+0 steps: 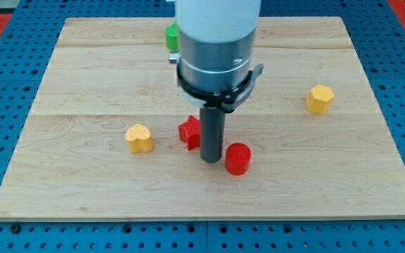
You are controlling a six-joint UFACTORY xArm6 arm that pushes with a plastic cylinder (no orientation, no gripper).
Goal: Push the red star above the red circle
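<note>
My tip (211, 159) rests on the wooden surface (83, 190) between the red star (188, 131) and the red circle (238, 158), the star touching the rod's left side and slightly farther back, the circle just beside it on the right and slightly nearer. There is no hand here, only the dark rod. A yellow heart-shaped block (139, 138) lies left of the star. A yellow hexagon (319, 98) sits well apart on the right. A green block (171, 36) peeks out at the far edge, partly hidden by the arm.
</note>
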